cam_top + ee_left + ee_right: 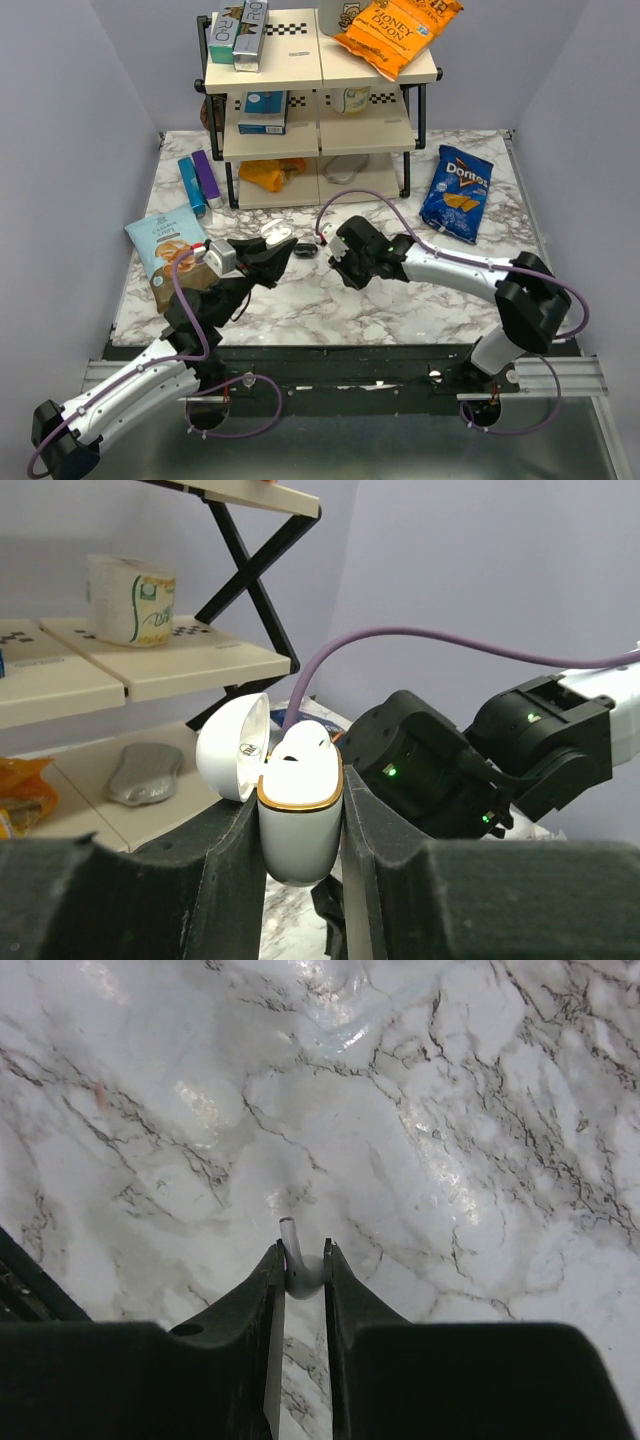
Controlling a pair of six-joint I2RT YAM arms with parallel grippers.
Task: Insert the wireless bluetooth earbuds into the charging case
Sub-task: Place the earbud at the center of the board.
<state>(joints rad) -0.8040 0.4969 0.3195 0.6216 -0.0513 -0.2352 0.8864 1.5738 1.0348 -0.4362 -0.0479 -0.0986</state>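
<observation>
- Under everything: white marble tabletop (400,300).
- At the far edge: three-tier shelf rack (320,110), stocked with boxes and snack bags.
- Right of the rack, flat on the marble: blue Doritos bag (457,193).
- Left of centre: left gripper (302,815), fingers clamped on both sides of the white charging case (298,840), held upright off the table.
- Facing it, near by: right gripper (302,1252), fingers pinching a white earbud (300,1278) with its stem past the tips, above bare marble.
- On the case: lid (232,748) flipped open to the left.
- Inside the case: possibly a second bud (303,742) already seated, hard to tell.
</observation>
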